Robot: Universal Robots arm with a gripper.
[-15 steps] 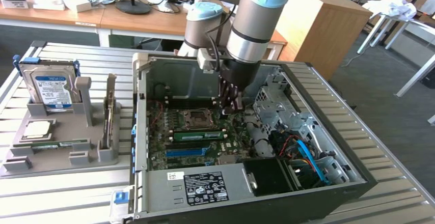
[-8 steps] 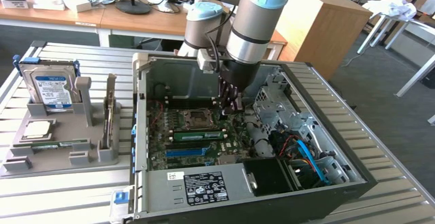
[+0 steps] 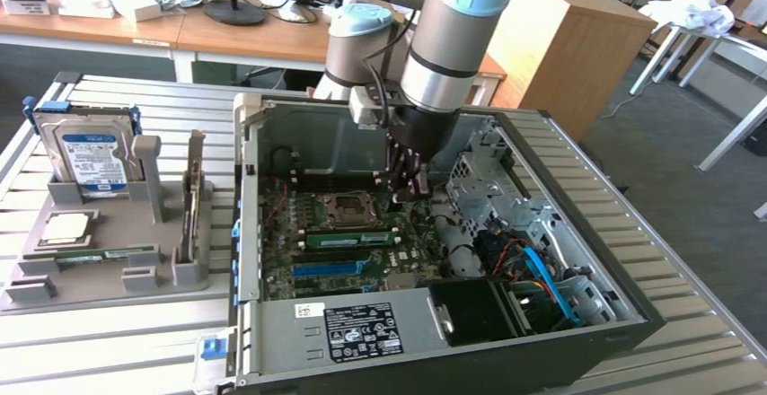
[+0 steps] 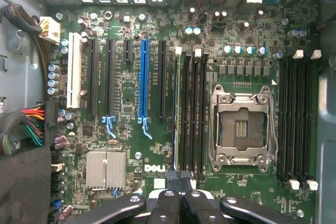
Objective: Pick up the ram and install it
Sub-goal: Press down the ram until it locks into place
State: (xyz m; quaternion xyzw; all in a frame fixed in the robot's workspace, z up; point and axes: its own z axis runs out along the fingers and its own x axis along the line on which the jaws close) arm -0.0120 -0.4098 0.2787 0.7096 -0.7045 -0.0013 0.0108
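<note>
Standing on edge in a black memory slot just beside the empty silver processor socket (image 3: 350,206), the long green ram stick (image 3: 348,237) runs its length across the exterior view, left to right. The black gripper (image 3: 408,192) hangs over that slot row with its fingers (image 4: 173,178) pressed together, holding nothing. Grey case walls (image 3: 359,135) and blue cables (image 3: 545,278) hem the green motherboard (image 4: 131,145). The open computer sits on a slatted metal table (image 3: 108,341).
</note>
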